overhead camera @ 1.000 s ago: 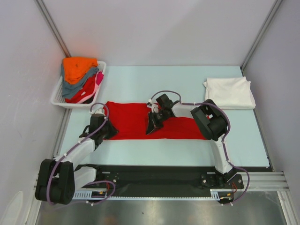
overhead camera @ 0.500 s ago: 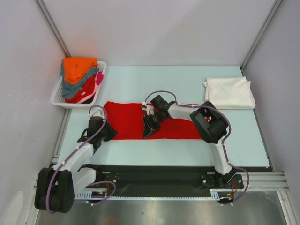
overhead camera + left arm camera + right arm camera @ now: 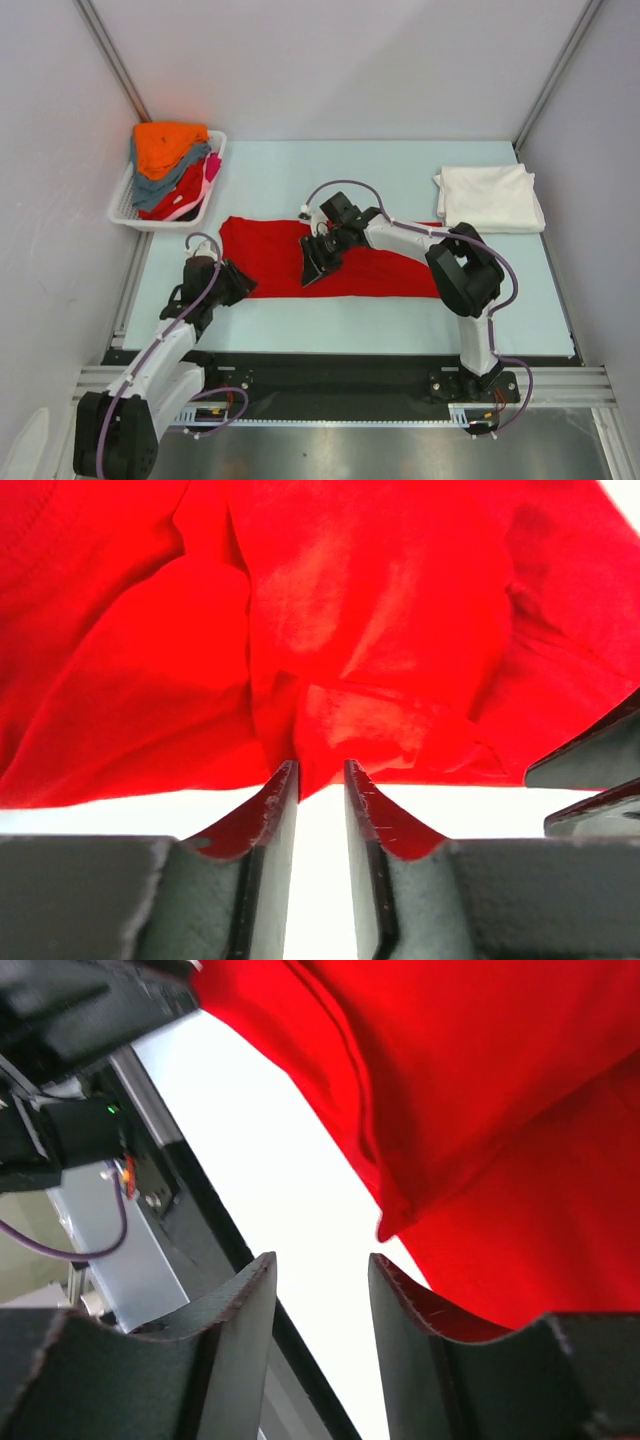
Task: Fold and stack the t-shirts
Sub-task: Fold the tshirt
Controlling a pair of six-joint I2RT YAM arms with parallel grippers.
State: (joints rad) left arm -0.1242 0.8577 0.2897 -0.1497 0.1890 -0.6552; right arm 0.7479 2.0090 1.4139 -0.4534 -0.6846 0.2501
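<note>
Red t-shirt point(image 3: 330, 262) is lying as a folded band across the desk point(image 3: 400, 330); both end effectors, left point(image 3: 320, 780) and right point(image 3: 322, 1270), are standing apart, gripping nothing, so the loose fold risks springing open or bunching if a finger is snagging cloth

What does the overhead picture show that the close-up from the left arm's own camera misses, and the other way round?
Only the overhead view shows the basket of shirts, the folded white shirt and both whole arms. Only the left wrist view shows its fingers slightly apart, with nothing between them, right at the cloth's wrinkled edge. Both show the red shirt lying on the table.
</note>
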